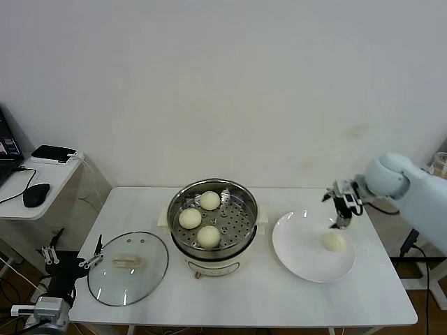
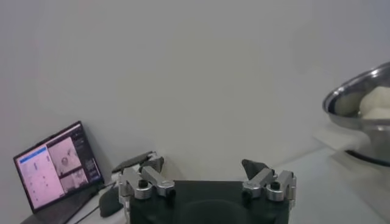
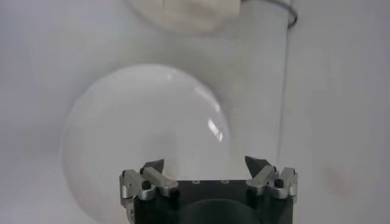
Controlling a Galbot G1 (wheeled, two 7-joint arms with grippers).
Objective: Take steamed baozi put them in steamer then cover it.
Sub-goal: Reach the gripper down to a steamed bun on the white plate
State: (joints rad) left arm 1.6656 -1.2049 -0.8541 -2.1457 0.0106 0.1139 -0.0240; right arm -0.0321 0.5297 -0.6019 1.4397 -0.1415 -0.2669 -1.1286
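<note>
Clear glass, metal-rimmed: round cover (image 1: 128,269) with cream-white oblong handle lying flat at the near left edge of the white surface (image 1: 244,296), handle's long axis running left to right. Just beside it, off the surface's near left corner, left gripper (image 1: 70,255) parked high, fingers spread and holding nothing. Farther in, at the middle of the surface, round shiny steel steamer (image 1: 212,216) on a cream-white base, uncovered, with three cream-white steamed baozi (image 1: 209,236) resting on the perforated tray inside. To the right of the pot, flat round white plate (image 1: 313,246), carrying the fourth cream-white bun (image 1: 334,241) on its right half, well apart from the steamer. Beyond that bun, over the plate's far right rim, right gripper (image 1: 341,202) hanging with fingers (image 3: 258,167) spread wide and empty, pointing down. Deciding relation for the coming move: last bun lying just nearer than the right fingers and well below them, round with no long axis to line up on, so any approach angle serves. Right arm far closer to it than the left; left arm better placed for the cover afterwards. Judged three of four buns loaded, lid still off.
</note>
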